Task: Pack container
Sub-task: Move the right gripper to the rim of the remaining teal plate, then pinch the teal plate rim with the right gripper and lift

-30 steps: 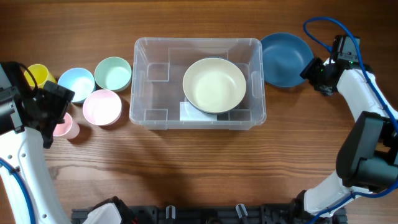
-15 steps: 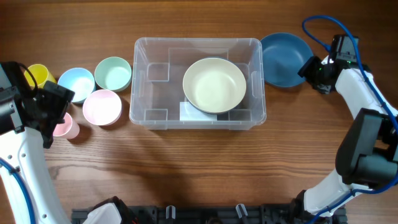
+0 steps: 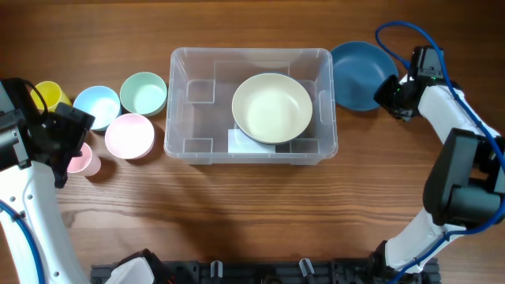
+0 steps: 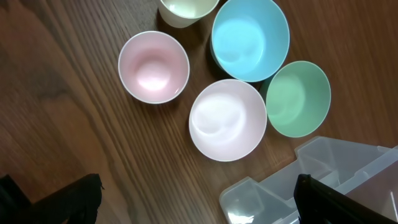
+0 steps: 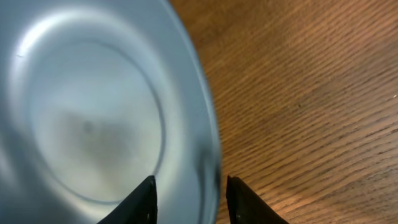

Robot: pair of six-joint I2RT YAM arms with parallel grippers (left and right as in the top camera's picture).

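Observation:
The container (image 3: 249, 53), a large clear plastic bin, stands mid-table with a cream bowl (image 3: 271, 107) inside it. Its corner (image 4: 273, 196) shows low in the left wrist view. A blue bowl (image 3: 359, 75) rests on the table just right of the container. My right gripper (image 3: 390, 92) is at that bowl's right rim. In the right wrist view its jaws (image 5: 189, 190) straddle the blue bowl's (image 5: 93, 112) rim, one finger inside and one outside, narrowed but still apart. My left gripper (image 4: 198, 199) is wide open above the small bowls and cups, holding nothing.
Left of the container sit a green bowl (image 3: 144, 93), a light blue bowl (image 3: 96, 105), a pink bowl (image 3: 129, 135), a yellow cup (image 3: 47, 95) and a pink cup (image 3: 84, 161). The left arm hangs over the pink cup.
My right gripper has slid left onto the blue bowl's rim and its jaws have narrowed around it. The bowl and the left arm have not moved.

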